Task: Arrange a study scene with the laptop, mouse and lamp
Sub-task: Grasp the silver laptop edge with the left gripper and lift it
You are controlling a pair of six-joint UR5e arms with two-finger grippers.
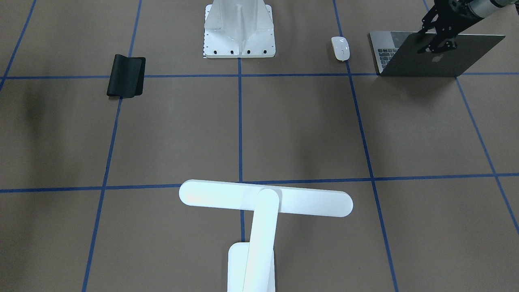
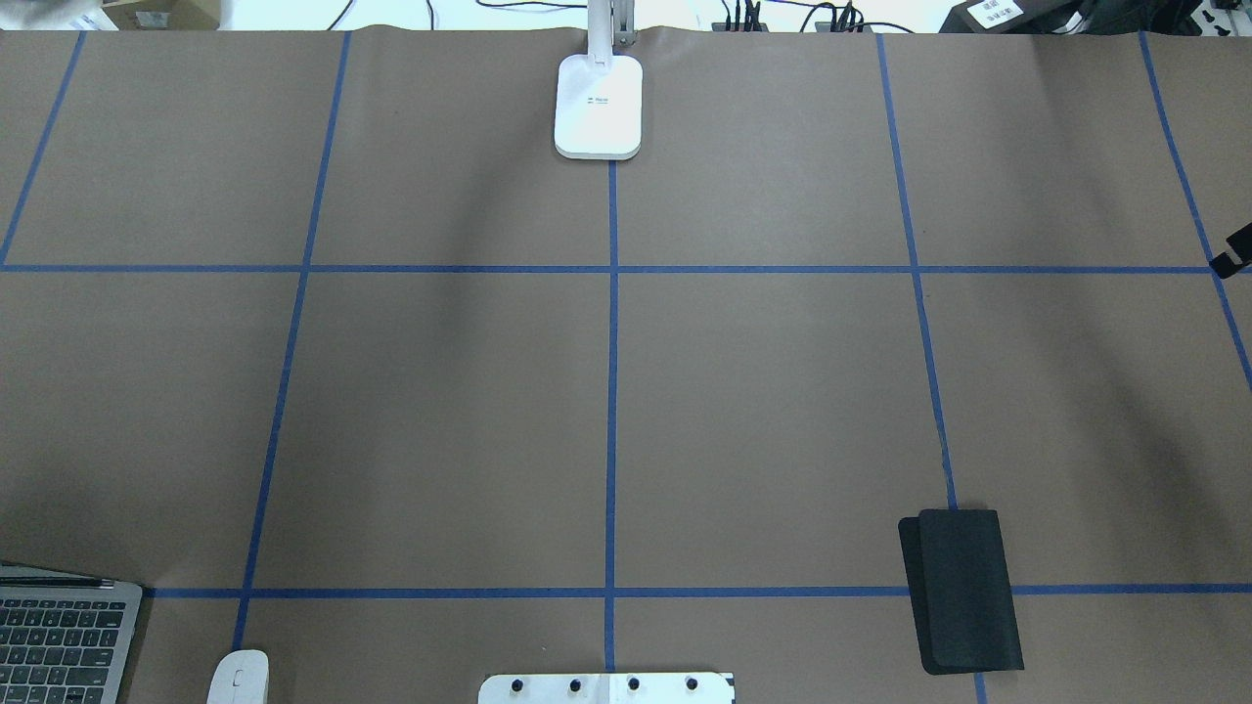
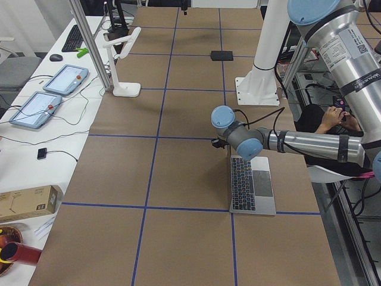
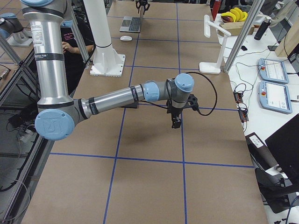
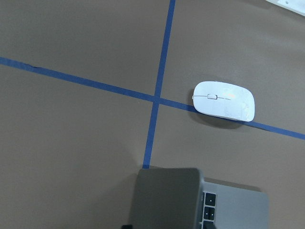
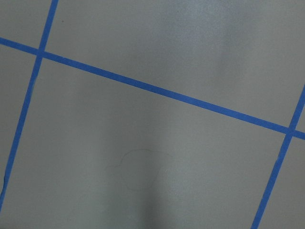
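Note:
The grey laptop [image 1: 440,61] stands half open near the robot's left corner, with its keys [image 2: 59,636] showing. My left gripper [image 1: 430,40] straddles the top edge of the lid and is closing on it. The white mouse [image 1: 340,48] lies beside the laptop, also in the left wrist view [image 5: 223,100]. The white T-shaped lamp [image 1: 265,198] stands at the table's far middle edge on its base [image 2: 599,106]. My right gripper [image 4: 176,122] hangs over bare table, fingers pointing down. It is open.
A folded black mat [image 1: 126,76] lies on the robot's right side, also in the overhead view [image 2: 963,590]. The white ribbed pedestal [image 1: 239,32] stands at the robot's edge in the middle. Blue tape lines divide the brown table.

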